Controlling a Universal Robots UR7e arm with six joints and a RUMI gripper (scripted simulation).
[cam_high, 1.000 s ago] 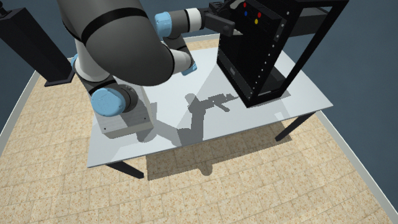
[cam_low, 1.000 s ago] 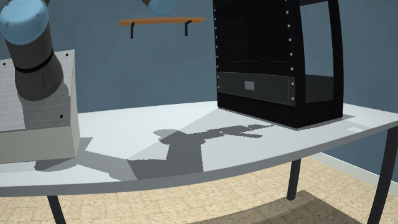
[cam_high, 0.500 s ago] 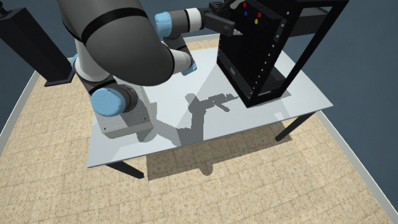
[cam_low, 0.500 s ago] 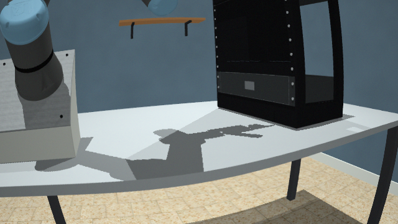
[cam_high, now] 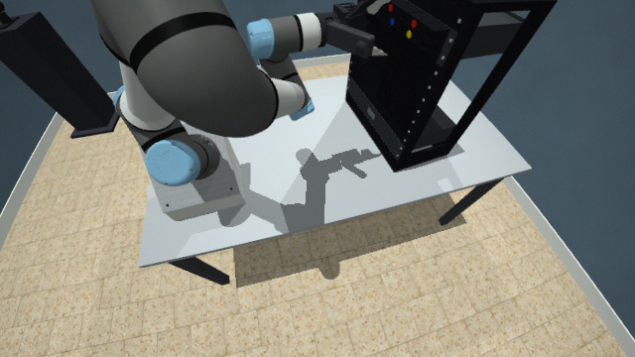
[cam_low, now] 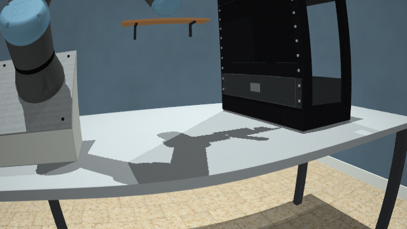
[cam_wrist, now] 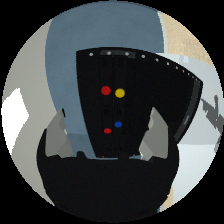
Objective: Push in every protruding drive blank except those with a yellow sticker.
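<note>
- rack: upright on the table (its dark panel low down)
- gripper: wide open, gripping nothing, near the rack's front
- four stickers, one yellow: on the rack's front

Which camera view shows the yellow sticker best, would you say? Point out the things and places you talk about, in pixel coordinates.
The wrist view: the yellow sticker (cam_high: 409, 34) (cam_wrist: 120, 93) appears there unobstructed, between the open fingers. The top view shows it small, near the upper edge; the exterior view doesn't show it.
</note>
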